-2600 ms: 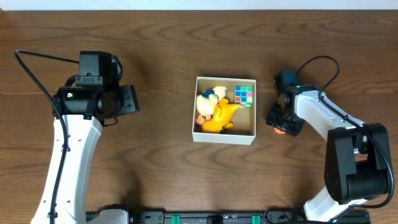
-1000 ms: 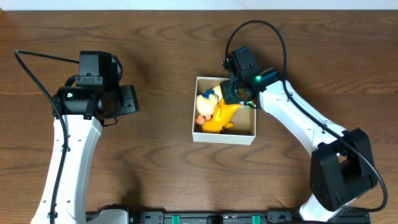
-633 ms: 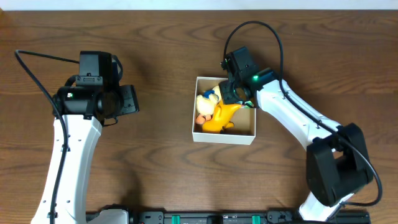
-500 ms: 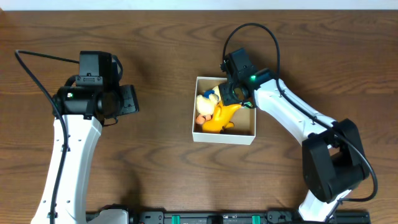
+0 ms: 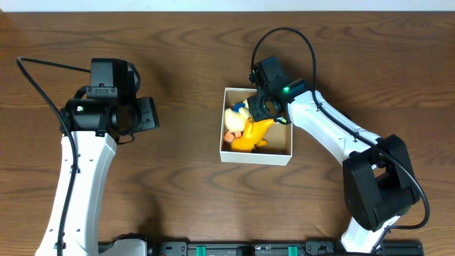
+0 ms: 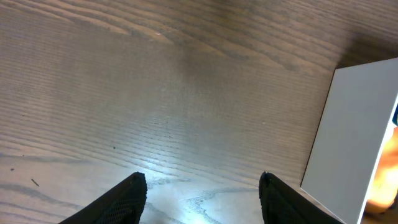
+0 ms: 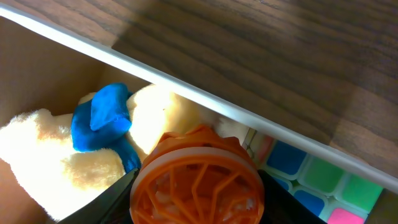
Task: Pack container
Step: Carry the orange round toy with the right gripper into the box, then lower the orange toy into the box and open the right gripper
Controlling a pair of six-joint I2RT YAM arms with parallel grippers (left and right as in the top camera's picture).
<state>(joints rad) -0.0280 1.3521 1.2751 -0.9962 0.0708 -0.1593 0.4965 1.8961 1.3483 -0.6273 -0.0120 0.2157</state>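
Observation:
The container (image 5: 255,157), a square white-walled box with a brown inside, sits mid-table and holds a yellow duck plush (image 5: 252,132), a cream plush with a blue bow (image 7: 99,118) and a colour cube (image 7: 311,180). My right gripper (image 5: 261,107) hangs over the container's far side. In the right wrist view this right gripper (image 7: 196,186) is shut on a round orange ribbed toy (image 7: 196,174), just above the plush and the cube. My left gripper (image 5: 146,114) stands open over bare wood, well left of the container's white wall (image 6: 351,130).
Dark wooden table (image 5: 178,185) all around the container. The right arm (image 5: 334,131) reaches diagonally from the front right to the container. The left arm (image 5: 82,163) stands at the left side.
The right arm has carried the orange toy from the table right of the container to over its far side, then edged slightly left. The left arm has not moved.

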